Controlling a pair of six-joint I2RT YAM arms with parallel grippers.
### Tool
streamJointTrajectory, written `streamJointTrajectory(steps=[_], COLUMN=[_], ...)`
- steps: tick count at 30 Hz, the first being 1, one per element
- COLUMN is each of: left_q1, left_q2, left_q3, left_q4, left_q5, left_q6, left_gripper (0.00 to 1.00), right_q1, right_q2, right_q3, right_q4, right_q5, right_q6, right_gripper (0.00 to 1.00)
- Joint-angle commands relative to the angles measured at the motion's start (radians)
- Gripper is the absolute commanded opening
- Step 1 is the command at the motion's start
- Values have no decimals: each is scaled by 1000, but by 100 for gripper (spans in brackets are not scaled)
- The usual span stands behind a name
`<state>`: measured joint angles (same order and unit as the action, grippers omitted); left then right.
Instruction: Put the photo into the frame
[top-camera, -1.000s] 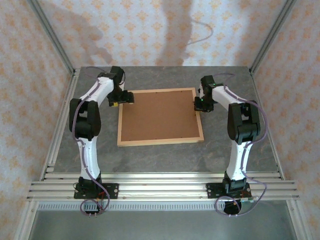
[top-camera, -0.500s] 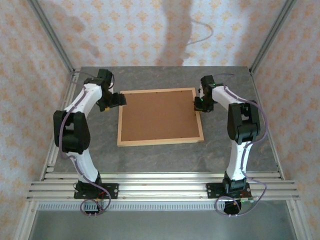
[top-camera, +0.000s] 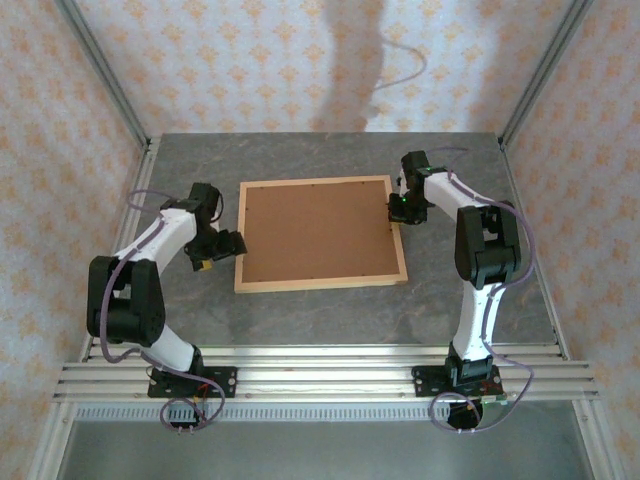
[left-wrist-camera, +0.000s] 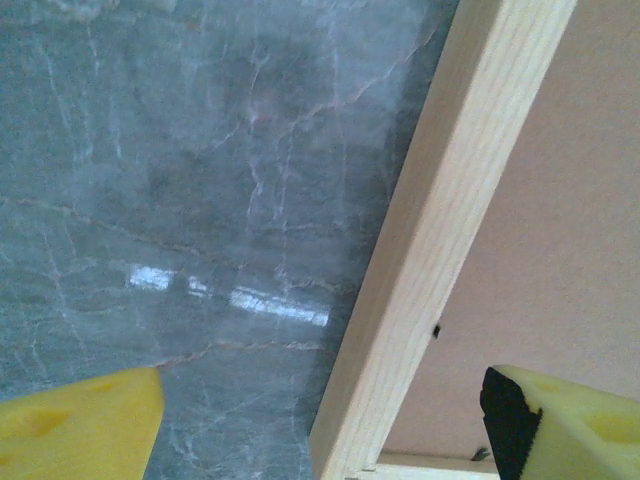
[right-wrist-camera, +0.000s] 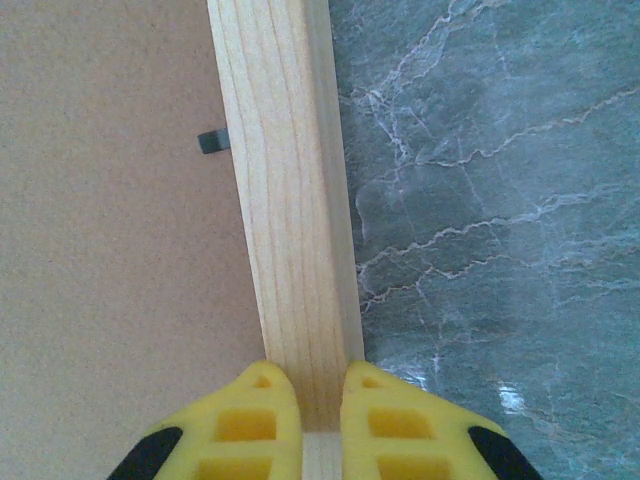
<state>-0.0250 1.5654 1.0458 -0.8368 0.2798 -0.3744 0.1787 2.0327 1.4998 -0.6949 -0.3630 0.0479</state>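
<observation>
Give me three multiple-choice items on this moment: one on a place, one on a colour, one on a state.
1. Where is the left gripper?
A. At the left edge of the frame, toward its near corner
B. Over the frame's centre
C. At the frame's far right corner

2. What colour is the board lying inside the frame?
A. White
B. Blue
C. Brown

3. How do the jaws of the right gripper stand?
A. Wide open
B. Shut, over the frame's right edge
C. Closed on a sheet lifted off the table

Key: 1 A, as the top view shows it beside the left edge. 2 C, as the panel is plain brown in all views. 3 B, as the right wrist view shows its yellow tips almost meeting over the wood.
</observation>
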Motion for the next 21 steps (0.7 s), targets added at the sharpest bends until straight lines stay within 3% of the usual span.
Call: streamJointTrajectory(steps=[1,21], left_q1=[5,5], left_q2=[-22,69], left_q3=[-33,-35], left_q4=[5,60], left_q5=[-37,-41], left_q6=[-11,14], left_gripper=[85,85], right_q1=[11,11], right_q2=[11,5], right_q3=[-40,-38], right_q4=[-14,-22], right_q5=[73,67], right_q6=[15,9], right_gripper=[11,11])
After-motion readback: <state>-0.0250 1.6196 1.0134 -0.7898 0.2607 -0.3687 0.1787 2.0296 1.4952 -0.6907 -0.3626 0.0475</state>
